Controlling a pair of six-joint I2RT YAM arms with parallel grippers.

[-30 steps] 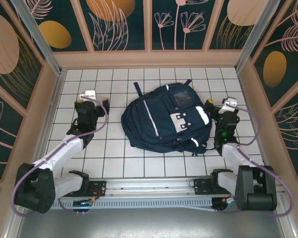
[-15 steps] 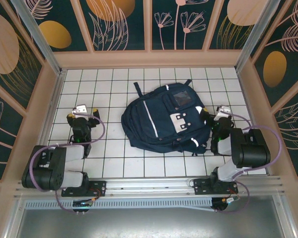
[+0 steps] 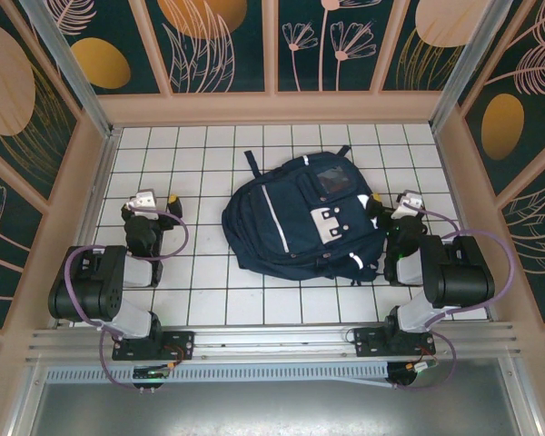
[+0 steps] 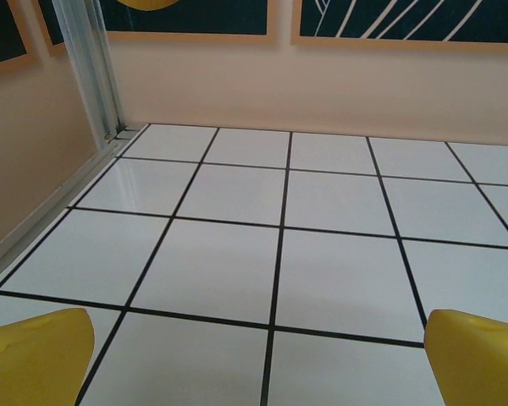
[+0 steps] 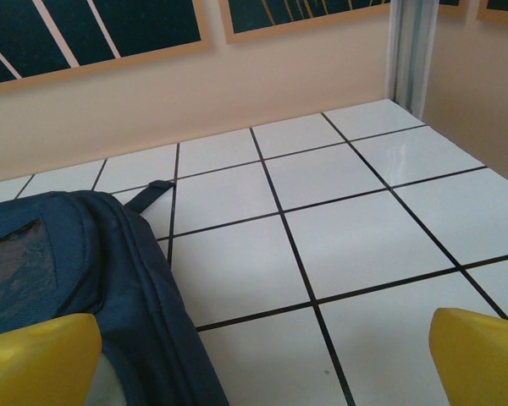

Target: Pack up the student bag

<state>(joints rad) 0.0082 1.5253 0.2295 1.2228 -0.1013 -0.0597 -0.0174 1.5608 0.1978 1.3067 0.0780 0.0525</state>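
Note:
The student bag [image 3: 300, 218], a big navy backpack with thin white stripes and a white-grey buckle patch, lies flat in the middle of the white tiled floor [image 3: 209, 272]. Its top handle points to the back wall. My left gripper [image 3: 151, 203] is low over the tiles left of the bag, well apart from it and open. In the left wrist view, its yellow fingertips [image 4: 34, 359] stand wide over bare tile. My right gripper [image 3: 400, 202] is open close against the bag's right side. The right wrist view shows the bag's edge [image 5: 85, 262] by the left fingertip [image 5: 38, 359], with nothing between the fingers.
Peach-coloured walls [image 3: 86, 200] enclose the floor on three sides, with a metal post [image 4: 89, 76] in the back left corner. A metal rail [image 3: 272, 341] carries both arm bases at the near edge. Bare tiles lie in front of the bag and on both sides.
Both arms have changed their pose, elbows still standing out from their bases. The left gripper has moved left, away from the bag. The right gripper has stayed by the bag. Both remain open.

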